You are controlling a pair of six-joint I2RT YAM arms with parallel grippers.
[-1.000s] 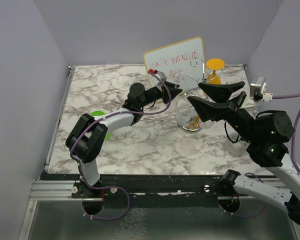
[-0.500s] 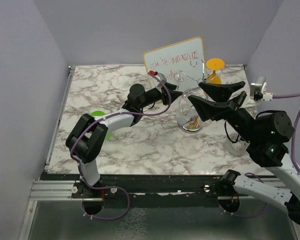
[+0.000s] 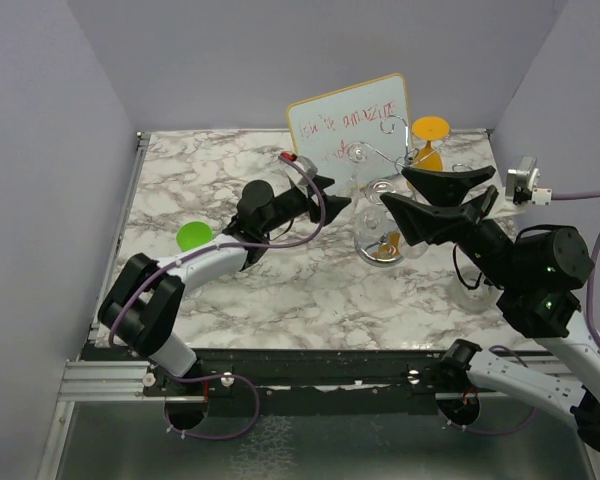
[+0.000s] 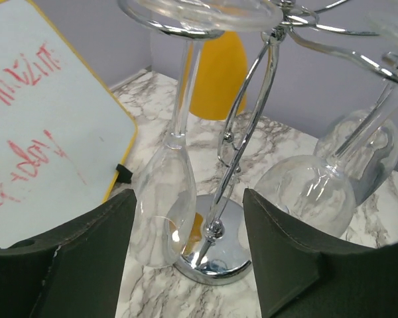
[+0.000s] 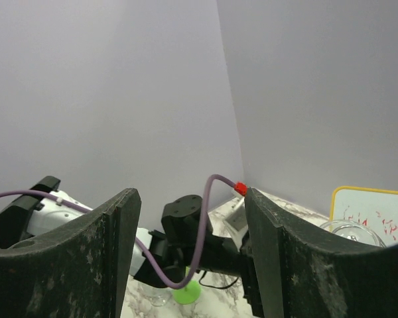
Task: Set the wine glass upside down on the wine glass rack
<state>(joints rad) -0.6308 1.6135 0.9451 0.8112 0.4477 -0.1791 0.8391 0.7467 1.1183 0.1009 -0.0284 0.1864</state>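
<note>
The wine glass rack [image 4: 242,142] is a silver wire stand on a shiny round base [image 3: 400,250]. A clear wine glass [image 4: 164,199] hangs upside down from one looped arm, its foot resting on the wire at the top. It is also visible in the top view [image 3: 368,228]. My left gripper [image 4: 189,215] is open just short of this glass and holds nothing; in the top view it [image 3: 330,195] sits left of the rack. My right gripper [image 3: 394,188] hovers open above the rack, empty. Two more clear glasses [image 4: 312,192] hang on the rack's right side.
A tilted whiteboard [image 3: 348,122] with red writing stands behind the rack. An orange glass [image 3: 430,130] is at the rack's far side. A green disc [image 3: 193,235] lies on the marble table [image 3: 280,290] under the left arm. Purple walls enclose the table.
The left gripper has opened, let go of the clear glass and drawn back to the left. The glass stays hanging on the rack. The right arm has barely moved.
</note>
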